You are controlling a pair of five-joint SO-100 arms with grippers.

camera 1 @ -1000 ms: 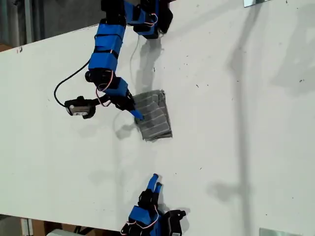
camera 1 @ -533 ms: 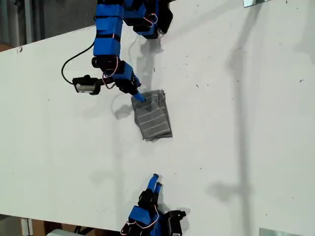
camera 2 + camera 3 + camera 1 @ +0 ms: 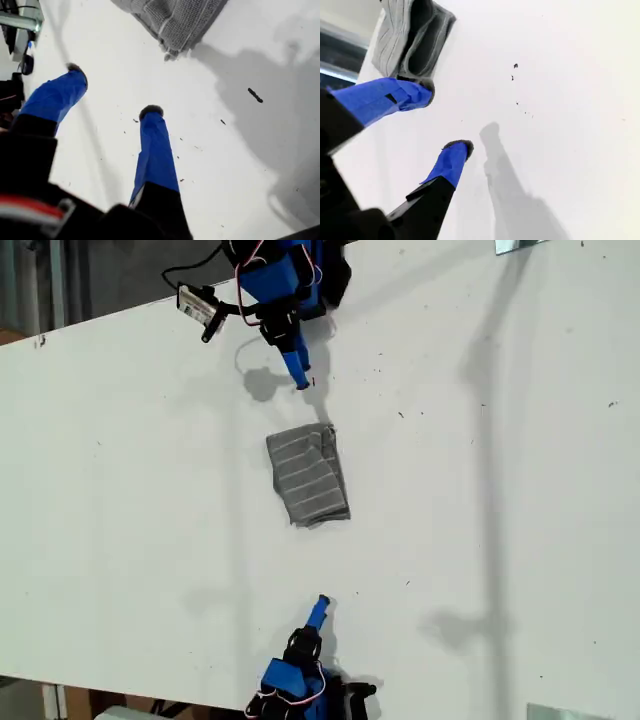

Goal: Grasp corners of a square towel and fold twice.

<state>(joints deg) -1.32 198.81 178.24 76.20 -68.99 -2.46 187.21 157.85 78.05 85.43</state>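
Exterior view: towel [image 3: 308,476] folded (tools apart from it).

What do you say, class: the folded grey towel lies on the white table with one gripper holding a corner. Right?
Not quite. The towel does lie folded on the white table, but no gripper holds it. The exterior view shows both arms apart from it, and the wrist views show my first gripper and my second gripper open and empty.
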